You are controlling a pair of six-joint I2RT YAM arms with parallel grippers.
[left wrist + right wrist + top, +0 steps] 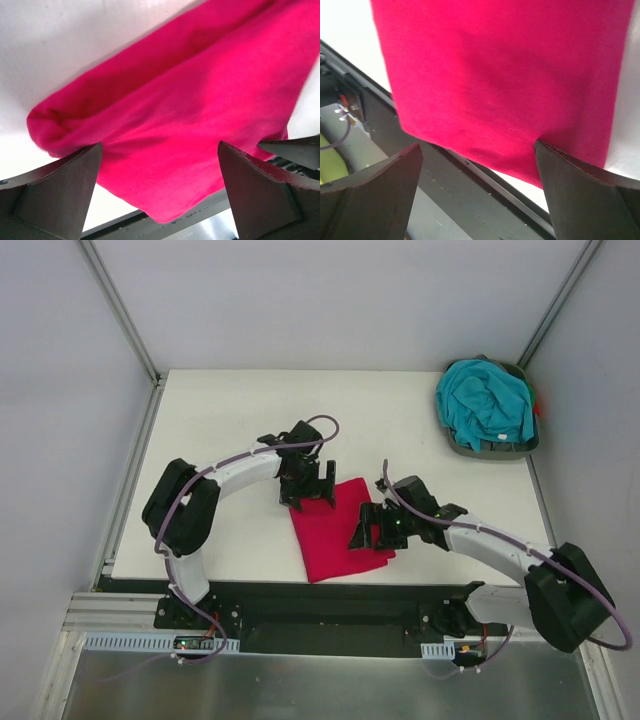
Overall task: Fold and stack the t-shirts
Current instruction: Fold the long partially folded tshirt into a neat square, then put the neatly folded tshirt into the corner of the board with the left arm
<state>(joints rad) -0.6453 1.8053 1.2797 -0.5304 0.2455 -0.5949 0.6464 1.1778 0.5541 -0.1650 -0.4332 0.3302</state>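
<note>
The crimson-red t-shirt [338, 530] lies folded into a small rectangle near the table's front edge. It fills the left wrist view [190, 115] and the right wrist view [505, 75]. My left gripper [307, 487] is open over the shirt's far left corner. My right gripper [368, 528] is open at the shirt's right edge. Neither holds the cloth. The teal t-shirt [485, 400] lies crumpled in the dark tray [490, 449] at the back right.
The table's front edge and the dark rail [330, 592] run just below the red shirt. The white table [230, 420] stretches left and back. Grey walls with metal posts close in the sides.
</note>
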